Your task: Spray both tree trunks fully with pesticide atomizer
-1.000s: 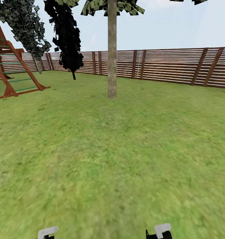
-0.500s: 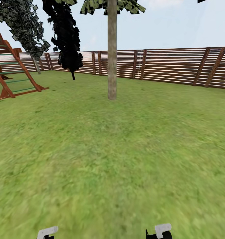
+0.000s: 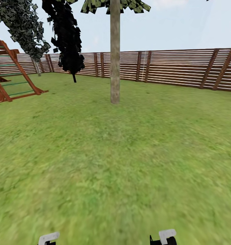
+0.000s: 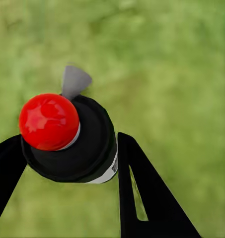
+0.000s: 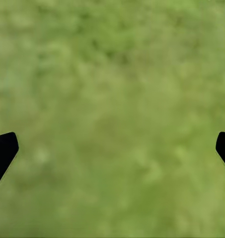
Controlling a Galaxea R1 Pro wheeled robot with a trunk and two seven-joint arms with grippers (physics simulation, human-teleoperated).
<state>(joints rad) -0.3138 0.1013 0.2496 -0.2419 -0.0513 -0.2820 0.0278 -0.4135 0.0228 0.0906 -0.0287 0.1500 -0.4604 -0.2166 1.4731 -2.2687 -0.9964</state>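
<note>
The pesticide atomizer (image 4: 75, 141), a black can with a round red cap and a grey nozzle, sits between the two black fingers of my left gripper (image 4: 67, 151), which is shut on it above the grass floor (image 4: 172, 64). In the right wrist view my right gripper (image 5: 112, 148) stands open over bare grass, with only its fingertips (image 5: 3, 148) showing and nothing between them. Ahead in the head view stands one tree with a thick, bare grey-brown tree trunk (image 3: 115, 58), a few metres away across the lawn (image 3: 115, 163). White parts of my arms (image 3: 167, 235) peek in at the lower edge.
A brown slatted fence (image 3: 176, 68) rings the garden behind the tree. A red-brown wooden climbing frame (image 3: 10, 75) stands at the far left. Two dark thin-stemmed leafy trees (image 3: 69, 37) grow near the back-left corner. Open grass lies between me and the trunk.
The whole head view has shifted: the trunk is slightly nearer and the climbing frame has slid left, so the camera has moved forward. The arms hold the same place in the picture.
</note>
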